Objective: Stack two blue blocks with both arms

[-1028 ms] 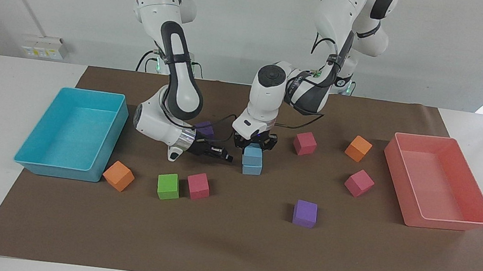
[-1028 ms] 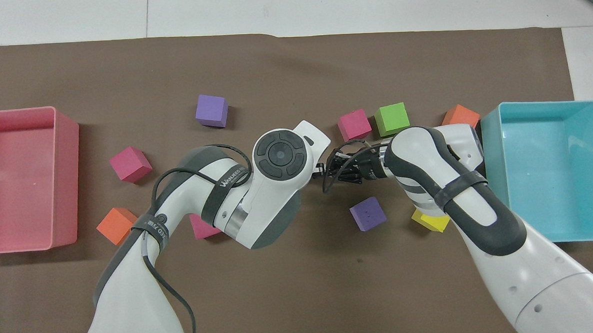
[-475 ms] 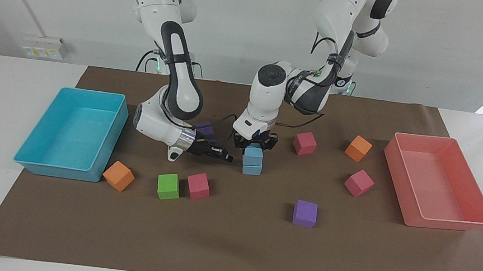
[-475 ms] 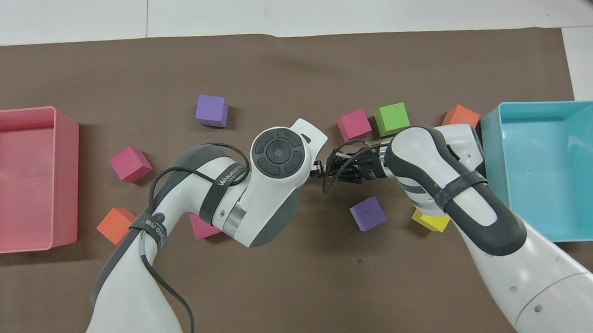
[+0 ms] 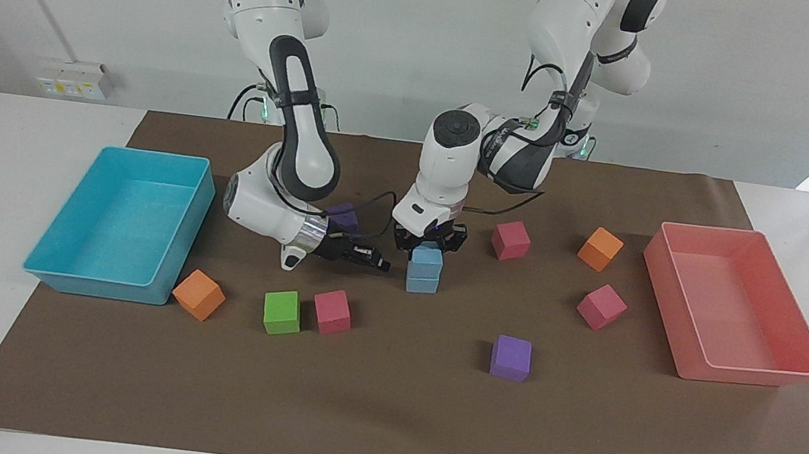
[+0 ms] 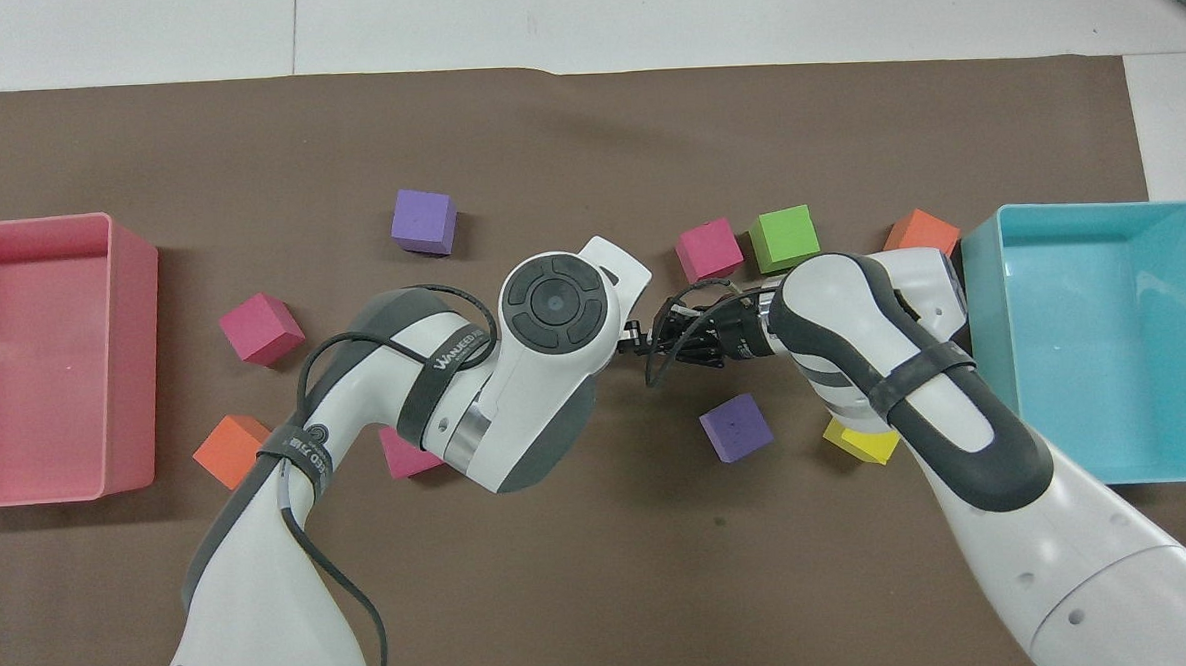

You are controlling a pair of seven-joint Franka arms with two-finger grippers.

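Left end effector [image 5: 428, 243] slightly higher, fingers apart over upright two-cube blue blocks [image 5: 424, 270]; right end effector [image 5: 378, 260] pinched.

Matte foam blue blocks [image 5: 424, 270], glossy plastic arms [image 5: 300, 143]

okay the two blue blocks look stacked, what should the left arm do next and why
Probably open the left gripper, then lift it straight up and clear. The upper blue block already sits squarely on the lower blue block, with the gripper right on top. The right gripper waits beside the stack.

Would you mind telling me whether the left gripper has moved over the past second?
Yes, slightly: the left gripper has shifted sideways over the blue blocks, judged against the purple cube.
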